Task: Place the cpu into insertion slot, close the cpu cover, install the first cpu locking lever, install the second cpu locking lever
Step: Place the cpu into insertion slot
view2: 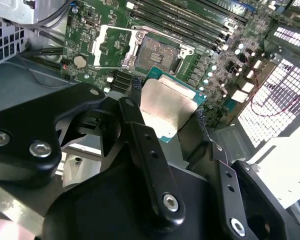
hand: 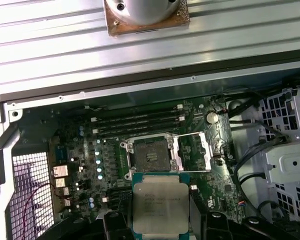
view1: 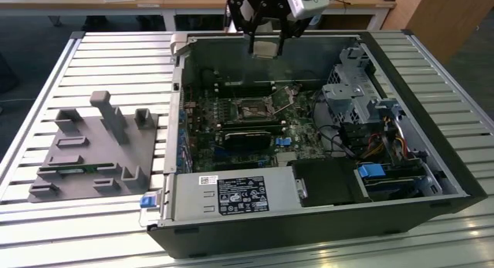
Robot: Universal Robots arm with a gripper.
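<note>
While your gripper (view1: pixel 265 45) hangs over the far side of the open computer case (view1: pixel 455 181) in the exterior view, its jaws are clamped on the chip (hand: pixel 160 205), with one of the black fingers (view2: pixel 135 95) on each of two opposite edges.

Item, chip: held in the air, well apart from the socket (hand: pixel 150 156). Its silver top is turned toward both wrist cameras, with a green rim showing round it. It is near-square, so it has no long axis to speak of. In the first wrist view its edges run roughly in line with the socket's edges.

Item, socket: on the green circuit board (hand: pixel 225 187), lying uncovered. Its cover (hand: pixel 192 152), a metal frame with a square window, is swung open and lies just beside it.

Around the socket you have:
- long memory slots (hand: pixel 140 120) alongside it
- a coin battery (hand: pixel 212 117) near the cover
- a black card (view1: pixel 247 138) on the board, on the nearer side in the exterior view
- a metal drive cage (view1: pixel 351 97) with bundled cables, toward the exterior view's right
- a power supply (view1: pixel 231 195) at the case's near edge

Outside the case: a grey fixture (view1: pixel 92 146) on the slatted table (view1: pixel 124 59), toward the exterior view's left.
</note>
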